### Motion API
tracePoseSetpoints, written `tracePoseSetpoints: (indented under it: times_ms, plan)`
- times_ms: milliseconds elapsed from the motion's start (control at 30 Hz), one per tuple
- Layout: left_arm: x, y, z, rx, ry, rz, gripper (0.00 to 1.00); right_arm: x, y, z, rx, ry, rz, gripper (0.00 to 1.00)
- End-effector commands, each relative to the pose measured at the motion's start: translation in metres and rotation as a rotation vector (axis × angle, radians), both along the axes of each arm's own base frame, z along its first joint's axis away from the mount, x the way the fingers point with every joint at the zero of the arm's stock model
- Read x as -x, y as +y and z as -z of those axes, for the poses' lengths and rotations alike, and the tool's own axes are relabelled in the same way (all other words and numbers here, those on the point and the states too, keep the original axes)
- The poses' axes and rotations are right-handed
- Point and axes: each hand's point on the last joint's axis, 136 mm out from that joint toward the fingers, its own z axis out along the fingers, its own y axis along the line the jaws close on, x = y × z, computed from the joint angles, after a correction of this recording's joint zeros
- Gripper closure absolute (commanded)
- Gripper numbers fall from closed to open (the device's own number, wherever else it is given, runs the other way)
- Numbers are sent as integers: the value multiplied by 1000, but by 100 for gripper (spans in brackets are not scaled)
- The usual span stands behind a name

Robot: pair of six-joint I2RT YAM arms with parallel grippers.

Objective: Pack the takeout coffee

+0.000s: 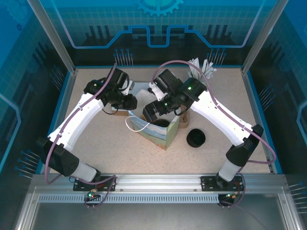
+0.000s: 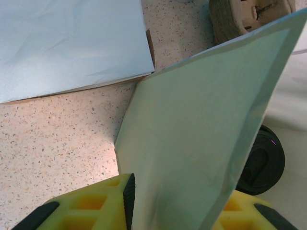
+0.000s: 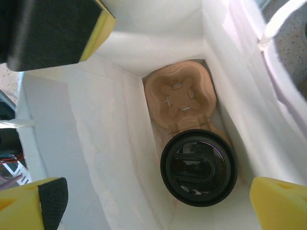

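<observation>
- The takeout coffee (image 3: 198, 167) is sitting lidded inside the bag (image 3: 96, 143).
- The left hand (image 2: 177, 201) is clamping the bag's wall; the right hand (image 3: 157, 191) is gaping above the bag.
- Seemingly light and crushable; grip its sides gently.

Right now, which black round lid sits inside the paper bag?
The black lid by the brown pulp carrier; the other lid lies on the speckled table outside.

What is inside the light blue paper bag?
The light blue paper bag holds a brown pulp cup carrier with a round black plastic lid in one slot. The lid covers any cup beneath.
</observation>
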Motion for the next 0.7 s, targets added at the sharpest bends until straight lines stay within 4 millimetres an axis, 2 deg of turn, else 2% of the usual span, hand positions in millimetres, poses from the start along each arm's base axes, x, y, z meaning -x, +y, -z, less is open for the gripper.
tracePoseSetpoints:
  times_ms: [0, 133, 367, 667]
  plan:
    - [-1, 0, -10, -10, -31, 12, 68, 4, -9, -26, -48, -25, 19, 0]
    - [-1, 0, -10, -10, -30, 13, 67, 4, -12, -32, -52, -38, 23, 0]
    - [-1, 0, -11, -12, -32, 13, 66, 4, -15, -19, -11, -12, 26, 4]
    - [-1, 1, -11, -14, -32, 13, 63, 4, -15, -12, 6, 2, 25, 5]
